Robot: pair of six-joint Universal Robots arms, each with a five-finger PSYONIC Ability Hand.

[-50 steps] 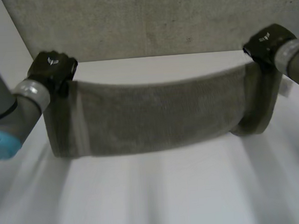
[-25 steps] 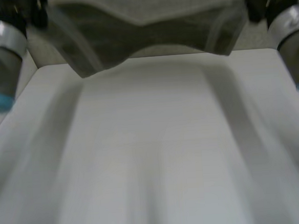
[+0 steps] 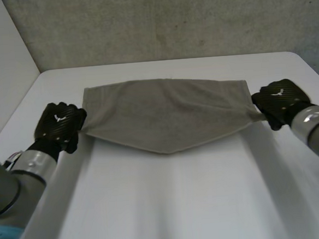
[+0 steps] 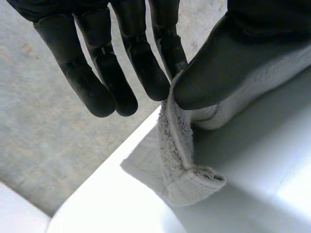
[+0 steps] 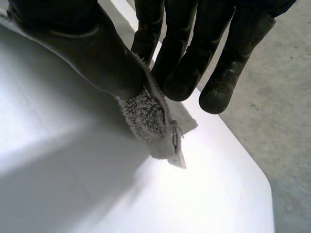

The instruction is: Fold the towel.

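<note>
Towel [image 3: 164, 111]: grey, stretched between both hands over far half of white table [image 3: 171, 206]; near edge dips to central point.
Left hand [image 3: 58, 126]: pinching towel's left corner, thumb against fingers.
Right hand [image 3: 278, 101]: pinching right corner likewise.

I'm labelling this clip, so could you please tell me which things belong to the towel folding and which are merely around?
Part of the job: grey towel, left hand pinching one end, right hand pinching the other end.
Merely around: white table, concrete floor beyond it.
</note>
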